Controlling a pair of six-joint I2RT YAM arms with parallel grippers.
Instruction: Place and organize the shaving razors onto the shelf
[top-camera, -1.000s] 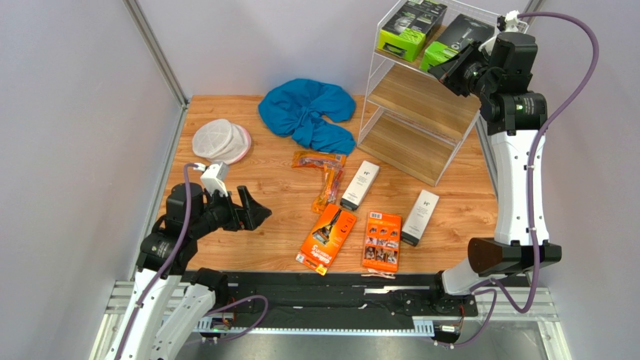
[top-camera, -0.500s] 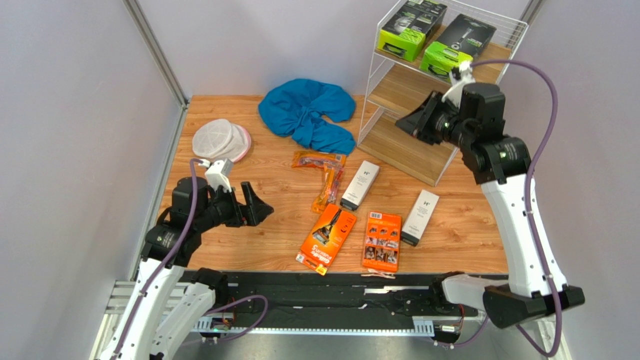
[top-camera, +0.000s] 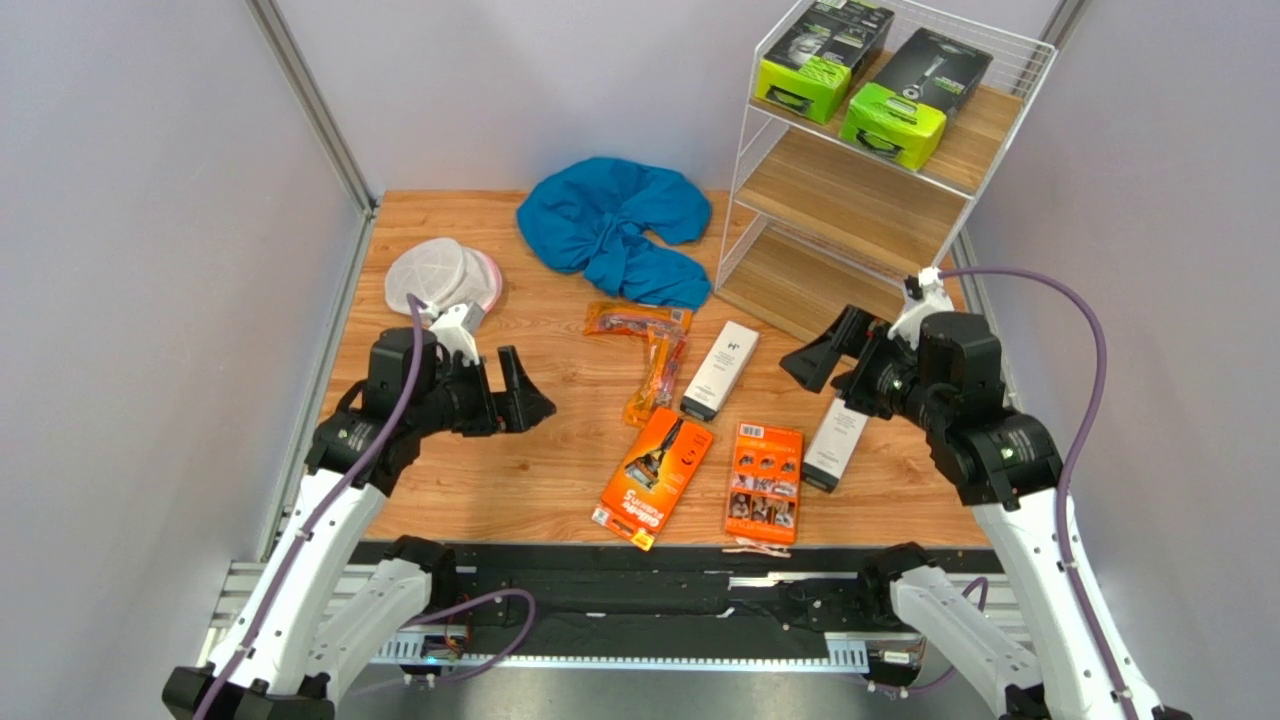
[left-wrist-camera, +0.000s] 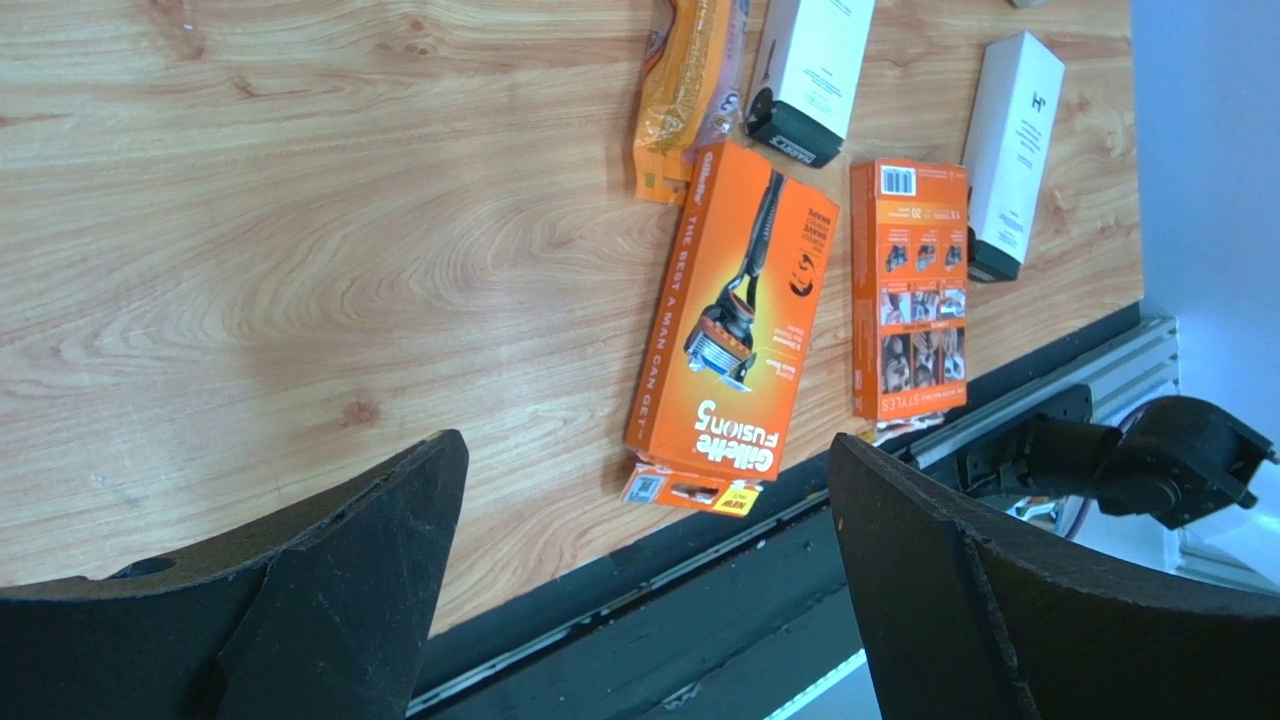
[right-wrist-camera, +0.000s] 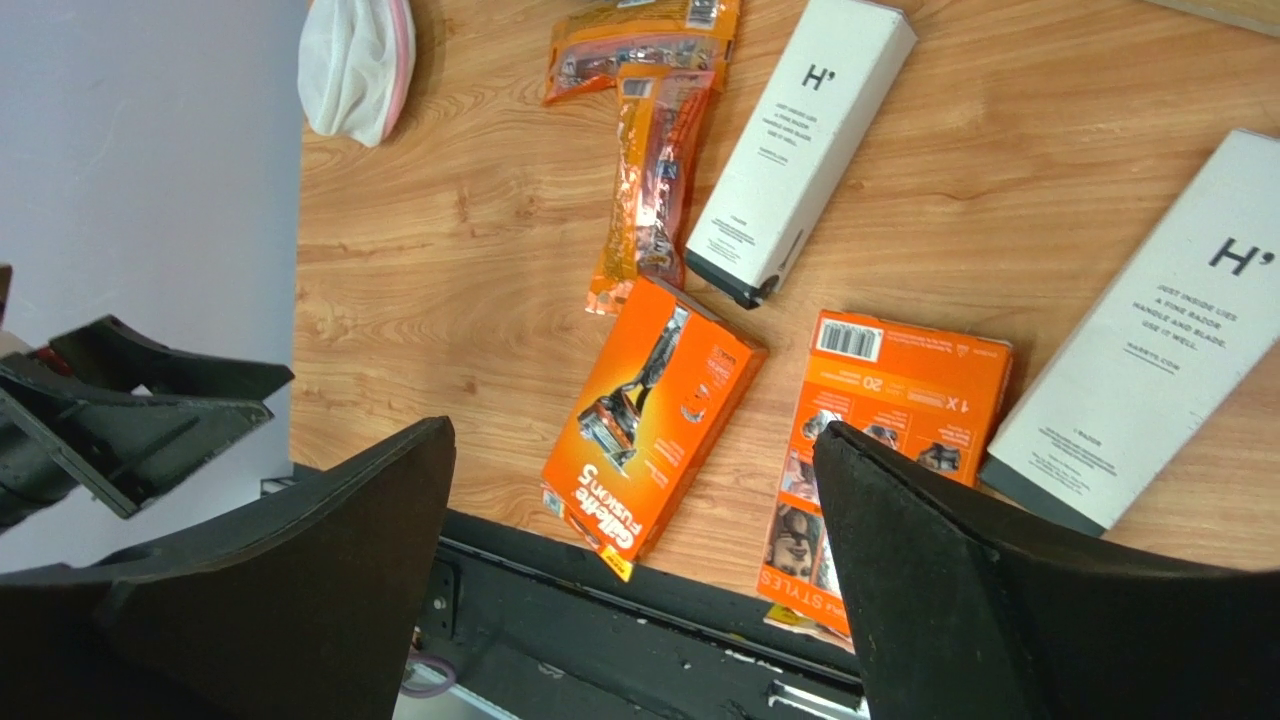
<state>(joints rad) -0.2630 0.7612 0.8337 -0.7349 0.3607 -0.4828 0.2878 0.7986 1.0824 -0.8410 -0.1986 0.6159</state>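
Currently between picks: two green boxes (top-camera: 819, 60) sit on the top board of the shelf (top-camera: 842, 195), other razor packs (top-camera: 654, 477) lie on the table (top-camera: 496, 495), and the left gripper (top-camera: 511, 402) and right gripper (top-camera: 831, 368) are both open and empty, so the next move is probably to lower the right one onto the nearest white box (top-camera: 837, 435).

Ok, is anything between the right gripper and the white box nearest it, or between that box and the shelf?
Nothing visible. The open right gripper hangs above the white box with no object between. Nothing lies from there to the shelf, whose two lower boards are bare; only the top holds lime-green boxes.
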